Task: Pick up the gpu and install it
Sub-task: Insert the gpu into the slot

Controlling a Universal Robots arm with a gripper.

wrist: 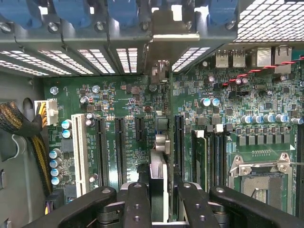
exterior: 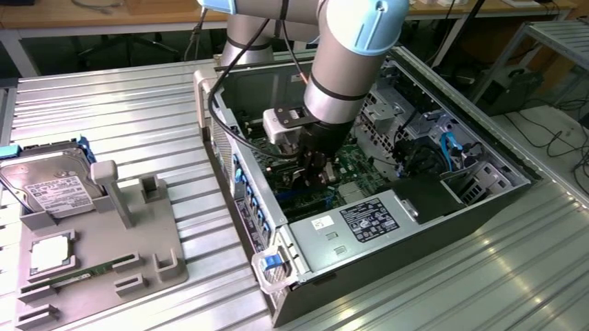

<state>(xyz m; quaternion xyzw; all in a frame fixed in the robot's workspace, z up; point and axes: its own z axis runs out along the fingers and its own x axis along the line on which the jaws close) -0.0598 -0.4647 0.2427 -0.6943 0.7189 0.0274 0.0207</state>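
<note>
- Gpu stands on edge between the gripper's black fingers in the wrist view, seen as a thin dark card with a pale metal strip running along it.
- It sits over the green motherboard, lined up with the long dark expansion slots; whether its edge is already seated in a slot cannot be told.
- Its pale bracket end reaches the slotted rear wall of the case, between the perforated slot covers and under the blue clips.
- The gripper is clenched on the gpu, its fingers pressing on both faces of the card.
- In the exterior view the gripper reaches down inside the open computer case, with the grey arm above it.
- A white slot lies beside the dark slots, and an empty CPU socket sits further across the board.
- The power supply with its label fills the near end of the case.
- On the ribbed metal counter, at the exterior view's left, a grey holder tray carries a silver hard drive, a square chip and a green memory stick.
</note>
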